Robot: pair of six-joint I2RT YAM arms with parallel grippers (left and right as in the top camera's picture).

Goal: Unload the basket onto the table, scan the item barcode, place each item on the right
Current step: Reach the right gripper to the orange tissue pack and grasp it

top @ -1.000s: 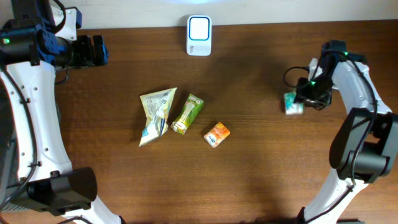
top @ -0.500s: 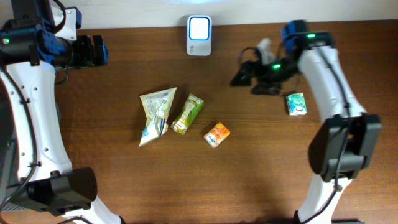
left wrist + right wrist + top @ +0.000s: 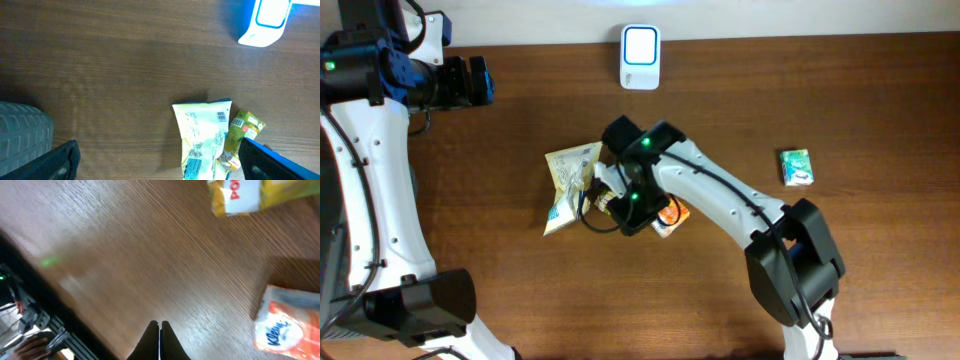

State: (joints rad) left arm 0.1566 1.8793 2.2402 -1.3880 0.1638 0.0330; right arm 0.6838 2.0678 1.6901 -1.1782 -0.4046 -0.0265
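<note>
Right claw: fingers pressed together, nothing held, over the bare table. The orange packet lies just beside it at lower right of the wrist frame, untouched. The green-and-yellow sachet lies farther off at the top edge. Overhead, the pale pouch lies left of the arm and the barcode scanner sits top centre. Left claw, upper left: spread wide, empty. Change: a second ago the right arm was at the teal packet on the right; the packet now lies alone, the arm at centre.

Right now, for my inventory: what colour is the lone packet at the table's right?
The packet is green and white, best seen overhead.
</note>
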